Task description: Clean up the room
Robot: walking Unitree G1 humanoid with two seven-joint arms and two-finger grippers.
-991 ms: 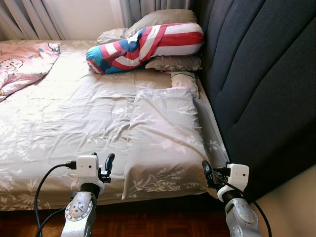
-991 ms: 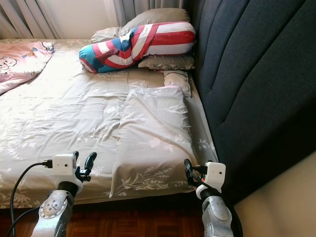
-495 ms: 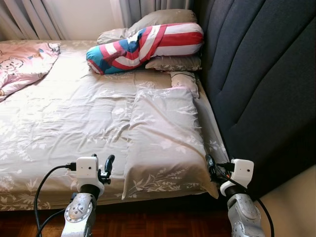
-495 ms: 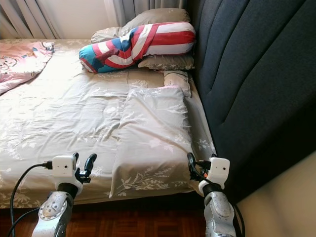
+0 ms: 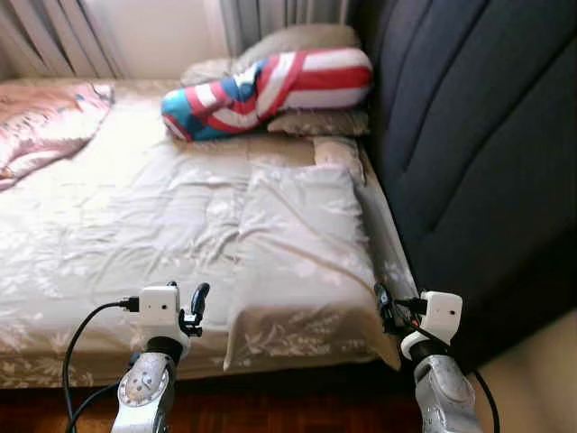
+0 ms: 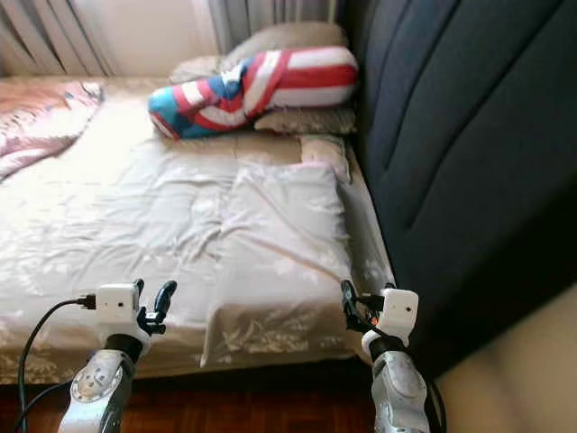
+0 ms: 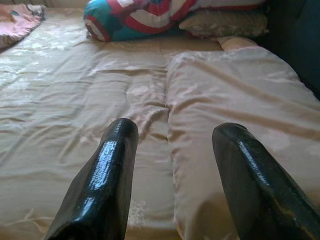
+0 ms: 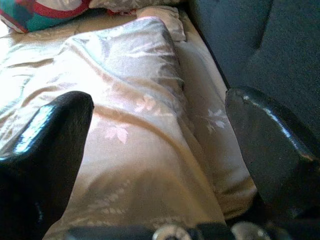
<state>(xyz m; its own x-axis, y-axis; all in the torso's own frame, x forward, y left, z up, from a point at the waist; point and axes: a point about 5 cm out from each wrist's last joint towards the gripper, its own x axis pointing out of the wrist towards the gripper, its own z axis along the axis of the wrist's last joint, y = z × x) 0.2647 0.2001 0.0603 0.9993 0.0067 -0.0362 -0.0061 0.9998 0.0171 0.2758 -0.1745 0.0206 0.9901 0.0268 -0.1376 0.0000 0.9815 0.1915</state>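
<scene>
A beige floral pillow [image 5: 302, 248] lies flat on the bed [image 5: 108, 234] near its front edge, beside the dark headboard [image 5: 478, 153]. My left gripper [image 5: 196, 305] is open and empty, held just inside the bed's front edge to the left of the pillow [image 7: 240, 110]. My right gripper [image 5: 380, 302] is open too, at the pillow's front right corner [image 8: 145, 150]. A red, white and blue striped bolster [image 5: 270, 86] rests on more beige pillows [image 5: 315, 122] at the far end.
A pink blanket [image 5: 45, 126] is crumpled at the bed's far left. Curtains [image 5: 54, 36] hang behind the bed. A small pale cushion [image 5: 341, 153] lies between the flat pillow and the far pillows. Dark wooden floor [image 5: 270, 415] runs under the bed's front edge.
The head view has shifted slightly and turned blurry, so the camera moved. The right gripper rose a little over the second; the left one has kept its place.
</scene>
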